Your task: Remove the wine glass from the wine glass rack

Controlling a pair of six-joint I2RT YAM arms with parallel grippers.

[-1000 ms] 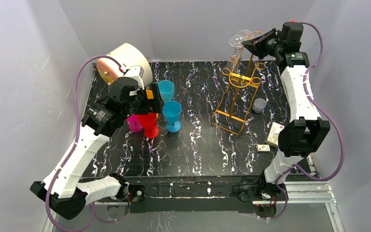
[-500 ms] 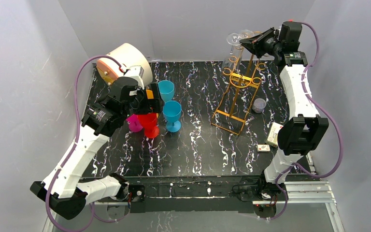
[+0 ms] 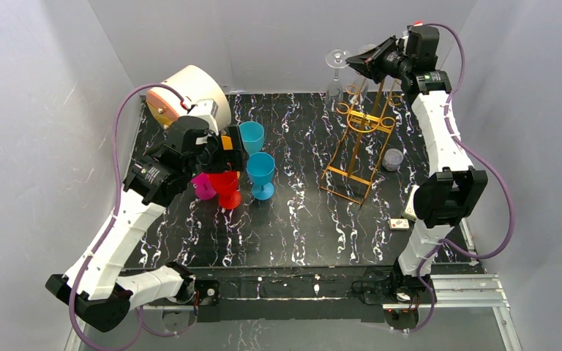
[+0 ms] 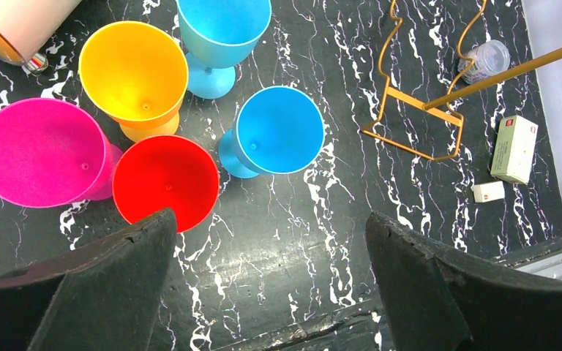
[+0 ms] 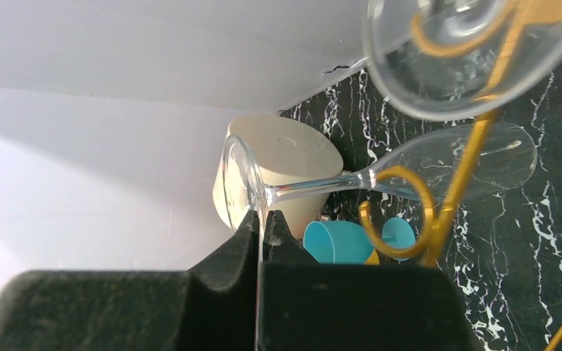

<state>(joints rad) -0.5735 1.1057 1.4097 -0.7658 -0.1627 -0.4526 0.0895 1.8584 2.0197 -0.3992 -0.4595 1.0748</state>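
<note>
My right end effector (image 5: 262, 219), pinching the wine glass (image 5: 315, 184) by its foot, has swung left; the stem sits at a curled hook of the rack (image 3: 369, 119), nearly free, I judge.

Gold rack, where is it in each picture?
Top external: the gold rack stands right of the middle, towards the back.
Left wrist: gold rack upper right, base and pole.
Right wrist: gold rack right side, curled hooks and pole.
Shared landmark: the cream tub, in all three.
</note>
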